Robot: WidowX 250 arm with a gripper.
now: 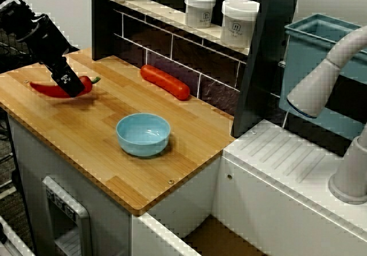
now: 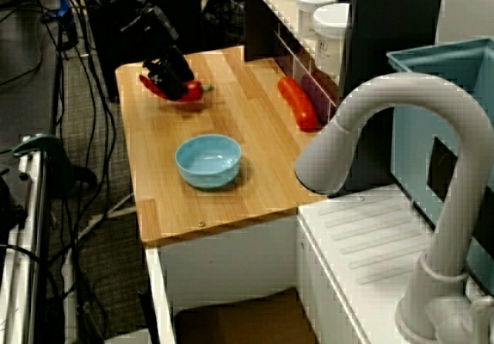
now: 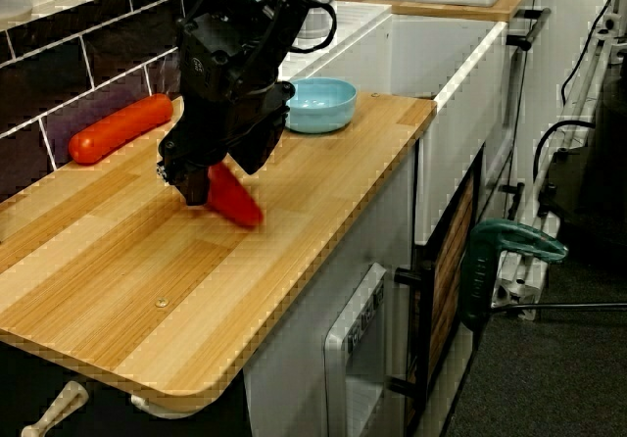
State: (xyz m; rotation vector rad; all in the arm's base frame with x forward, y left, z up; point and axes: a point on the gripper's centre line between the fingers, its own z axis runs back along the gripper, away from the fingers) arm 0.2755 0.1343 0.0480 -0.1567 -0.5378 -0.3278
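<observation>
We judge the pepper (image 1: 46, 88) light, smooth and slightly soft. The gripper (image 1: 73, 87) is clamped on it near the stem, with the bowl (image 1: 143, 134) at 4 o'clock.

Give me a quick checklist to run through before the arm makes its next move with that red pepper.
1. Grip: gripper closed on the red pepper, near its stem end. Ok.
2. Red pepper off the wooden counter: blurred in every view. Cannot tell.
3. Blue bowl upright and empty. Ok.
4. Counter between red pepper and blue bowl bare. Ok.
5. Long red vegetable lies apart, by the tiled wall. Ok.
</observation>
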